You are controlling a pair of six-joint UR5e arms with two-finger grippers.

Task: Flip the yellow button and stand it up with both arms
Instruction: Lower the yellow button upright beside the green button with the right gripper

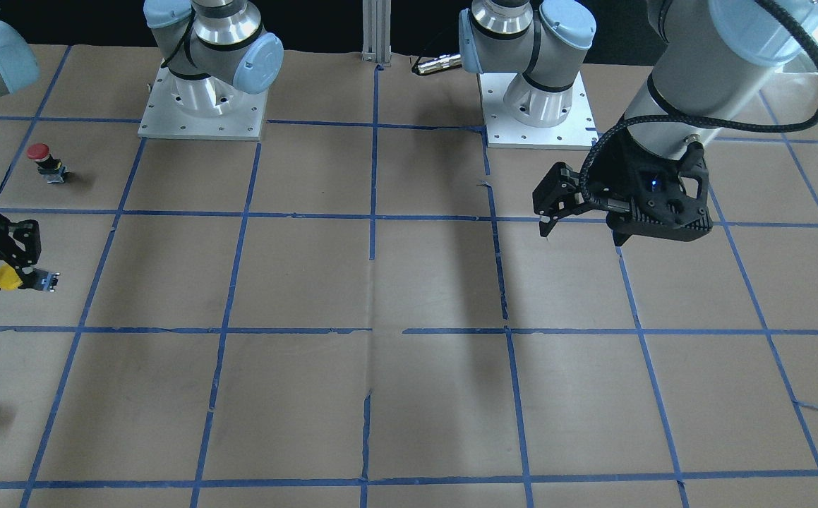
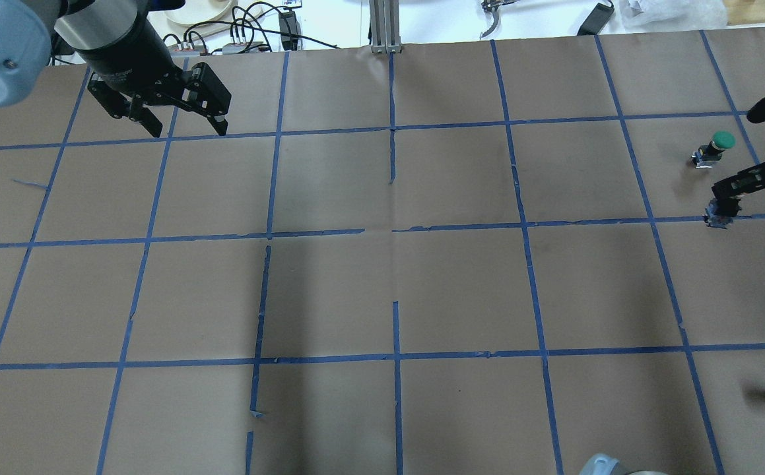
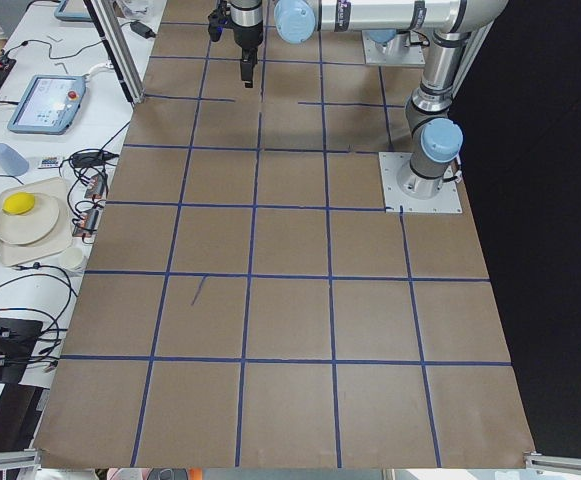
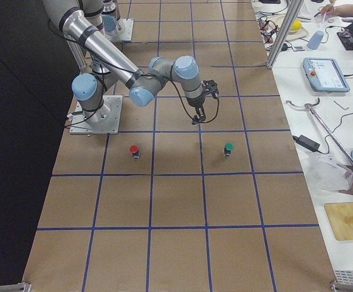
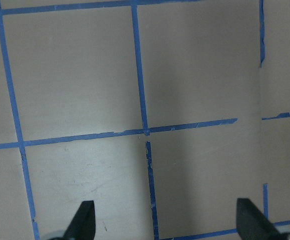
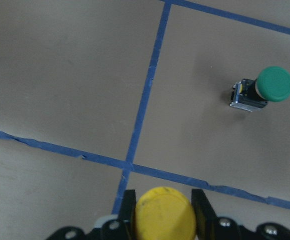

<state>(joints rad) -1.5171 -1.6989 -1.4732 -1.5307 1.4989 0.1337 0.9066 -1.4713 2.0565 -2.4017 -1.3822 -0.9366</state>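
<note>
Right gripper (image 1: 10, 275): clamps yellow button (image 6: 163, 212) by cap.
Left gripper (image 2: 187, 126): spread wide (10 o'clock, overhead).
Handover: best present body centrally.

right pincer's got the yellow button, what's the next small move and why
Probably carry the right pincer toward the table's middle. It is shut on the yellow button, held sideways with the metal base sticking out. The left pincer hangs open and empty far across the table, too far to take the free end for the flip.
</note>
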